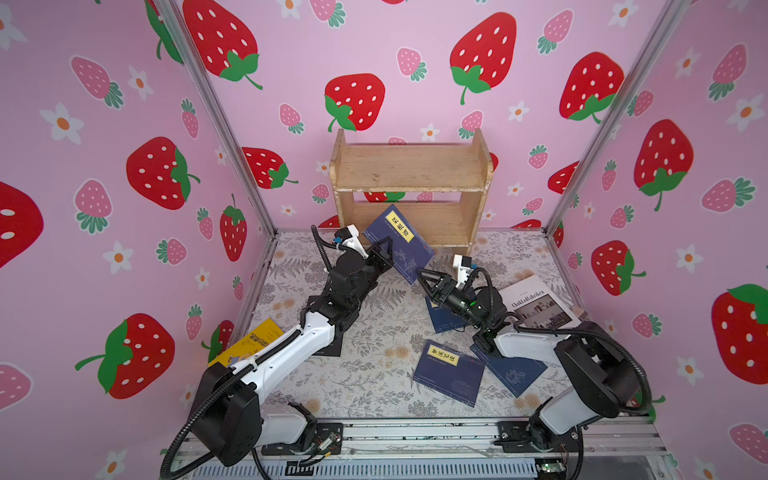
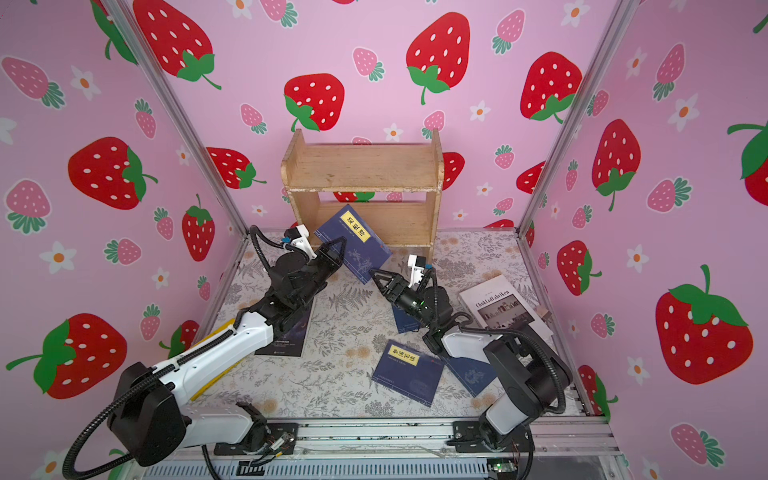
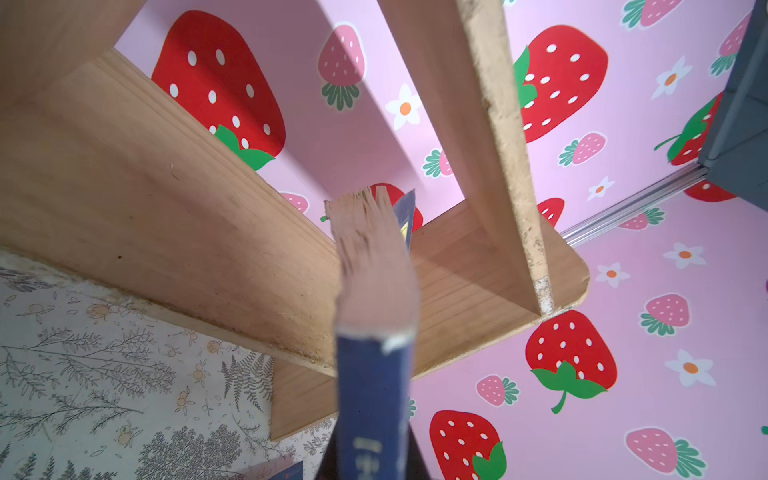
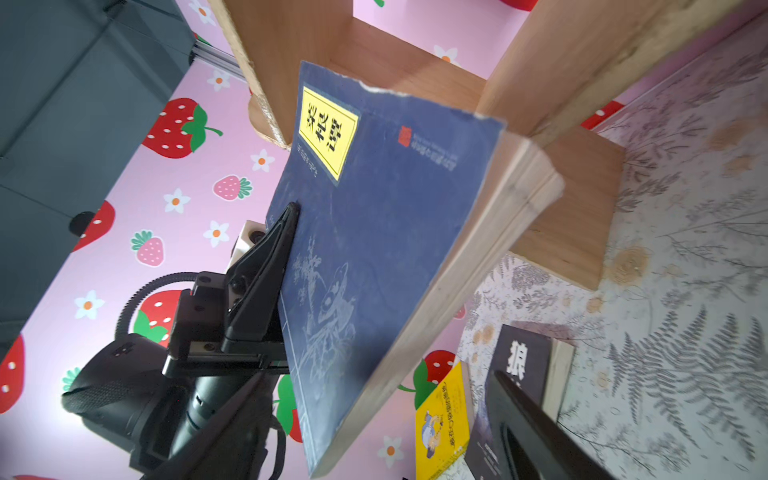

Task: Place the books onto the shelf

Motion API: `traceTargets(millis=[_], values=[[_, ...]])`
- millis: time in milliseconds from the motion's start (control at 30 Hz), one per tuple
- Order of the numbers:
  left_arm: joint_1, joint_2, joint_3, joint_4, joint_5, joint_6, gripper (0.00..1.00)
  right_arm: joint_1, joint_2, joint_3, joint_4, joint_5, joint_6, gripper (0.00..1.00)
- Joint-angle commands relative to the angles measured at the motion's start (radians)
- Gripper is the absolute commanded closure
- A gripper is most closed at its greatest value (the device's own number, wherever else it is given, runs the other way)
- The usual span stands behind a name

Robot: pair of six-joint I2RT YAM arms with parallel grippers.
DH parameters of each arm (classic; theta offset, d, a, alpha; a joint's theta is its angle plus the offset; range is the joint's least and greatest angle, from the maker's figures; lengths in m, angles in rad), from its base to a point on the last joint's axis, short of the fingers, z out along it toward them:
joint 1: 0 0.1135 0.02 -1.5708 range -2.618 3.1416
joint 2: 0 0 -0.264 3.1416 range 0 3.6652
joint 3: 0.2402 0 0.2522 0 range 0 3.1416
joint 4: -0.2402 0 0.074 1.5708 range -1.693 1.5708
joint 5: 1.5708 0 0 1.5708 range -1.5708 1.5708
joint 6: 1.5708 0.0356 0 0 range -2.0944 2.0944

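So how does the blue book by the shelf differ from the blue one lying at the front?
The raised book is held tilted by the left gripper; the front book lies flat, untouched. The raised book's top edge is torn; the front book's edges look neat. Both are navy with a yellow label.

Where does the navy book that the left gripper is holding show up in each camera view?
Top view: held navy book at centre, tilted, before the shelf's lower tier.
Top view: same, just left of centre.
Left wrist: edge-on, spine nearest the camera, pages toward the shelf.
Right wrist: front cover with yellow label, mid-picture.
Shared landmark: the shelf, in all four.
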Motion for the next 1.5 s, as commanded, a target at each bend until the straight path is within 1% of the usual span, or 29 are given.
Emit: traceTargets(millis=[0, 67, 200, 333, 367, 433, 467, 500, 567, 633, 667, 700, 733, 800, 867, 933, 1000, 1100, 1167, 1300, 1367, 1467], values=[[0.009, 0.010, 0.061, 0.116, -0.020, -0.039, 1.00, 0.005, 0.044, 0.058, 0.166, -0.037, 0.075, 0.21], [0.015, 0.022, 0.061, 0.132, -0.011, -0.055, 1.00, 0.004, 0.076, 0.086, 0.172, -0.045, 0.083, 0.31], [0.016, 0.044, 0.064, 0.143, -0.009, -0.073, 1.00, 0.005, 0.144, 0.115, 0.273, -0.038, 0.136, 0.52], [0.015, 0.066, 0.036, 0.197, -0.014, -0.105, 1.00, 0.005, 0.206, 0.141, 0.360, -0.019, 0.195, 0.74], [0.016, 0.072, 0.034, 0.206, -0.012, -0.110, 1.00, 0.004, 0.217, 0.146, 0.370, -0.015, 0.203, 0.77], [0.016, 0.078, 0.034, 0.205, -0.002, -0.113, 1.00, 0.001, 0.236, 0.160, 0.370, -0.013, 0.215, 0.92], [0.018, 0.080, 0.033, 0.200, 0.002, -0.115, 1.00, -0.003, 0.242, 0.165, 0.370, -0.015, 0.217, 0.96], [0.021, 0.078, 0.031, 0.196, 0.008, -0.115, 0.98, -0.008, 0.246, 0.168, 0.369, -0.016, 0.220, 0.97], [0.033, 0.067, 0.026, 0.178, 0.024, -0.113, 0.78, -0.021, 0.245, 0.172, 0.350, -0.026, 0.211, 0.98], [0.052, 0.047, 0.021, 0.133, 0.049, -0.108, 0.44, -0.039, 0.227, 0.174, 0.304, -0.042, 0.191, 1.00], [0.061, 0.037, 0.021, 0.105, 0.065, -0.105, 0.34, -0.047, 0.216, 0.174, 0.274, -0.050, 0.177, 1.00], [0.076, 0.025, 0.020, 0.065, 0.091, -0.098, 0.26, -0.056, 0.201, 0.177, 0.233, -0.066, 0.157, 1.00], [0.093, 0.011, 0.020, 0.023, 0.124, -0.087, 0.20, -0.067, 0.184, 0.183, 0.185, -0.085, 0.140, 1.00], [0.127, -0.010, 0.022, -0.059, 0.192, -0.069, 0.15, -0.088, 0.152, 0.195, 0.096, -0.128, 0.103, 1.00], [0.170, -0.027, 0.033, -0.144, 0.292, -0.042, 0.12, -0.111, 0.127, 0.199, 0.044, -0.169, 0.091, 1.00], [0.213, -0.032, 0.055, -0.225, 0.415, -0.004, 0.11, -0.138, 0.111, 0.202, 0.017, -0.217, 0.094, 1.00], [0.245, -0.028, 0.067, -0.254, 0.539, 0.029, 0.11, -0.160, 0.101, 0.216, -0.017, -0.276, 0.096, 1.00], [0.272, -0.017, 0.078, -0.270, 0.653, 0.066, 0.13, -0.180, 0.086, 0.230, -0.064, -0.337, 0.088, 1.00], [0.281, -0.008, 0.089, -0.285, 0.678, 0.084, 0.14, -0.187, 0.076, 0.243, -0.111, -0.367, 0.072, 1.00], [0.283, 0.008, 0.082, -0.210, 0.705, 0.072, 0.16, -0.190, 0.058, 0.263, -0.197, -0.388, 0.029, 1.00], [0.282, 0.028, 0.088, -0.188, 0.712, 0.056, 0.17, -0.190, 0.051, 0.265, -0.209, -0.389, 0.020, 1.00], [0.282, 0.063, 0.094, -0.134, 0.723, 0.024, 0.27, -0.190, 0.049, 0.278, -0.219, -0.402, 0.016, 1.00]])
